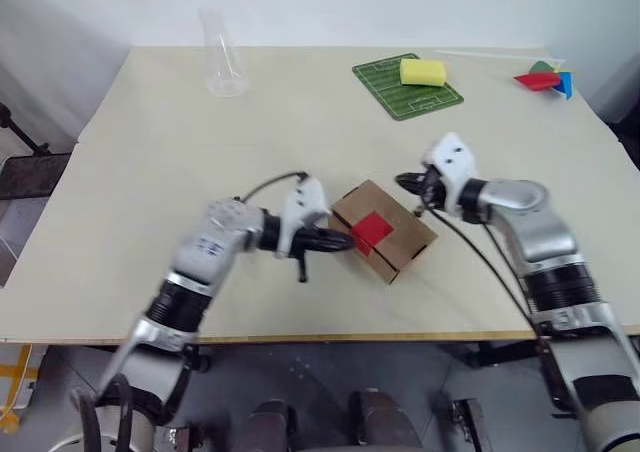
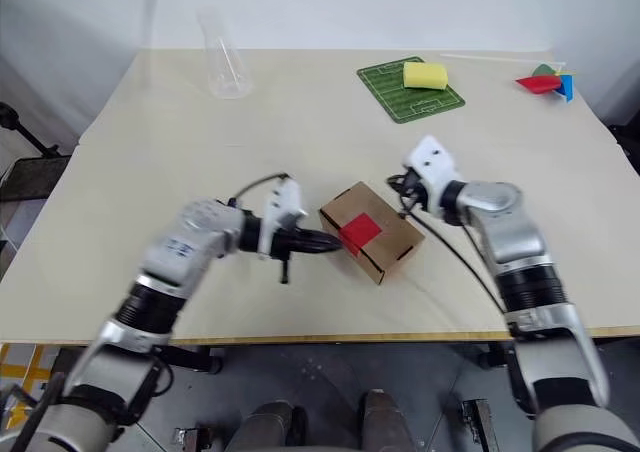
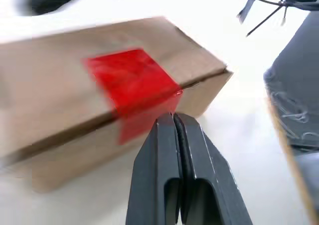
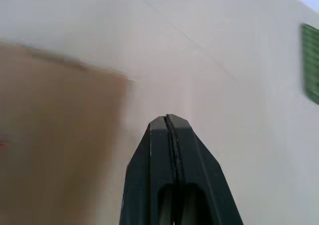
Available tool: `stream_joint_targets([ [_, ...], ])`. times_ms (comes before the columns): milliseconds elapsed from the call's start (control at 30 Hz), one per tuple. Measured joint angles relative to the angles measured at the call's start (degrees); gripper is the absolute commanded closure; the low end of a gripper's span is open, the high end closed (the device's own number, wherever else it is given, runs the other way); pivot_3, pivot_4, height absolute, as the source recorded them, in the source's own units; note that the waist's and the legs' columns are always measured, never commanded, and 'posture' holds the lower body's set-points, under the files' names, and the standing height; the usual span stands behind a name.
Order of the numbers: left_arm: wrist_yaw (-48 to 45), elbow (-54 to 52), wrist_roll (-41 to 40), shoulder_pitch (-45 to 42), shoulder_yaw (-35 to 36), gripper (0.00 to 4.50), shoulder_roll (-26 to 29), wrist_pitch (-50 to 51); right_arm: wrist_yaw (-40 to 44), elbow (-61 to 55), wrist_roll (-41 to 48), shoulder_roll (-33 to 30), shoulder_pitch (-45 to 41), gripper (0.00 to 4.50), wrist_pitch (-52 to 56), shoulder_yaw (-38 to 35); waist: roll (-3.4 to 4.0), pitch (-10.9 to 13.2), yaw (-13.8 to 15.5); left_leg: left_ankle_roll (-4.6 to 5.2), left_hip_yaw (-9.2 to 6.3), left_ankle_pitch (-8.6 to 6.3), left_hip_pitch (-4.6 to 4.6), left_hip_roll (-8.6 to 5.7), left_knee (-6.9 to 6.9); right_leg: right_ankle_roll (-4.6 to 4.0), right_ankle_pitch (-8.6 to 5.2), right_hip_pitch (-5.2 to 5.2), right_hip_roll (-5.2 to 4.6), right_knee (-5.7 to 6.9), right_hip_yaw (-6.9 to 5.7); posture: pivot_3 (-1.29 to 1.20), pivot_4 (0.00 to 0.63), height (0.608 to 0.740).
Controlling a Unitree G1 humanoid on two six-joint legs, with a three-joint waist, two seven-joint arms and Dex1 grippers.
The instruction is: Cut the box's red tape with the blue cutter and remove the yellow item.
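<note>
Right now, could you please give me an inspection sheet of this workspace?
Surface: beige table, level.
Job's things: box near the front edge, flaps closed; red tape uncut across the seam.
Clutter: clear cup, green mat bearing a yellow sponge, coloured shapes at the far right corner.
Grippers: left tool shut, at the tape; right tool shut, beside the box.
Cables: black cable along the right arm.
Surroundings: white wall.

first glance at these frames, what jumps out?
The box with its bright red tape sits mid-table near the front edge, flanked by both arms. The left claw is shut, its tip right at the tape's edge; the right claw is shut too, beside the box's far-right side. At the far edge lie a green mat bearing a yellow block and a clear cup standing upright.
</note>
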Motion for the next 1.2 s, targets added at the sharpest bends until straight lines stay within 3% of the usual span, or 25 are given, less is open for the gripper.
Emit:
stream_joint_targets([
  [133,2.97,14.17,0.82,-8.49,6.02,4.47,1.06,-4.88,3.69,-8.09,2.12,-6.57,6.88,4.50,4.10,-5.42,0.01,-0.02,0.40,0.00,-0.14,0.00,0.01,0.01,0.09,0.00,0.00,0.16,-0.02,-0.04,-0.48,0.00,0.150,0.740],
  [300,12.51,35.29,7.02,-15.49,5.61,4.47,-6.87,-16.42,9.28,-30.92,12.18,-12.98,22.47,4.50,23.97,-6.72,0.00,-0.01,1.78,0.08,-0.13,-0.05,-0.18,-0.02,0.32,0.02,0.01,0.11,-0.11,-0.03,-1.00,0.00,0.150,0.740],
  [500,12.57,45.13,12.57,-17.78,0.33,4.47,-15.04,-23.27,8.23,-44.37,19.51,-14.50,25.09,4.50,38.00,-7.54,-0.07,0.03,2.19,0.11,-0.16,-0.06,-0.72,-0.04,0.86,0.15,0.10,-0.17,-0.14,-0.01,-1.08,0.00,0.150,0.740],
  [567,10.93,45.26,13.77,-18.25,-1.43,4.47,-16.95,-24.47,5.73,-44.57,19.21,-12.13,23.82,4.50,39.05,-6.67,-0.07,0.03,2.33,0.11,-0.13,-0.06,-0.72,-0.09,0.87,0.15,0.10,-0.17,-0.17,0.02,-1.06,0.00,0.150,0.740],
  [767,3.92,40.84,14.88,-16.40,-3.08,4.47,-14.10,-22.50,3.91,-42.47,16.34,-12.44,21.95,4.50,38.78,-3.51,-0.07,0.02,2.34,0.12,-0.11,-0.05,-0.65,-0.10,0.85,0.15,0.10,-0.17,-0.21,0.07,-1.04,0.00,0.150,0.740],
  [967,-3.04,28.28,14.36,-10.42,-4.17,4.47,-10.26,-11.91,0.21,-33.90,11.23,-9.06,16.02,4.50,36.31,-2.17,-0.06,0.02,2.35,0.13,-0.18,-0.04,-0.65,-0.12,0.85,0.15,0.10,-0.16,-0.26,0.11,-1.02,0.00,0.150,0.740],
  [1067,-6.61,17.56,13.06,-5.54,-5.28,4.47,-6.96,-6.18,-1.46,-24.87,8.23,-3.76,9.39,4.50,30.54,-0.65,-0.03,0.01,1.64,0.13,-0.18,-0.04,-0.64,-0.17,0.81,0.14,0.10,-0.16,-0.30,0.09,-1.01,0.00,0.150,0.740],
  [1200,-7.31,8.09,11.24,-2.06,-7.42,4.47,-7.96,-2.92,-2.51,-14.40,4.50,-0.04,3.06,4.50,21.99,0.38,0.02,0.03,1.68,0.13,-0.53,-0.03,-0.77,-0.21,0.89,0.14,0.10,-0.16,-0.39,0.12,-1.06,0.00,0.150,0.740],
])
